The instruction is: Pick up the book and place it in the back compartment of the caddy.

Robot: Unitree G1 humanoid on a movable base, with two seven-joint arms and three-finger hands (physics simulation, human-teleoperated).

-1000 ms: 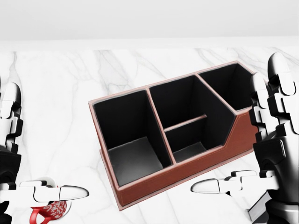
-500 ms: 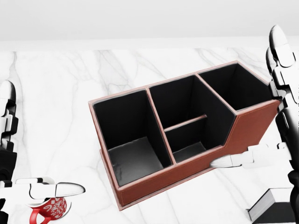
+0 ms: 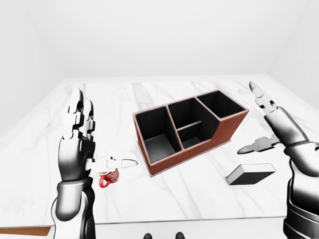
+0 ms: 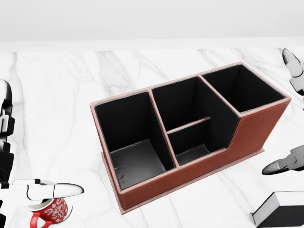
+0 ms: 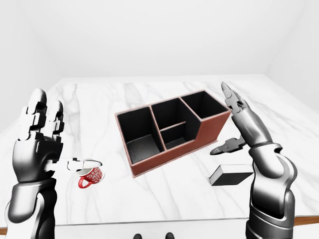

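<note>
Both my hands are raised over the marble table [image 3: 75, 97] with fingers spread, holding nothing. My right hand [image 5: 242, 124] hangs above the table's right side, fingers pointing up and the thumb jutting out to the left, over the book [image 3: 250, 174] without touching it. That book lies flat near the table's near right corner, dark cover up and white page edges showing, just beside the caddy [image 4: 190, 137] but apart from it. The brown caddy sits at the middle of the table, turned at an angle, its black compartments all bare inside. My left hand [image 3: 77, 142] stands upright over the table's left side, thumb reaching right above a red-and-white mug [image 5: 90, 176], which rests near the near left edge, well apart from the caddy.
</note>
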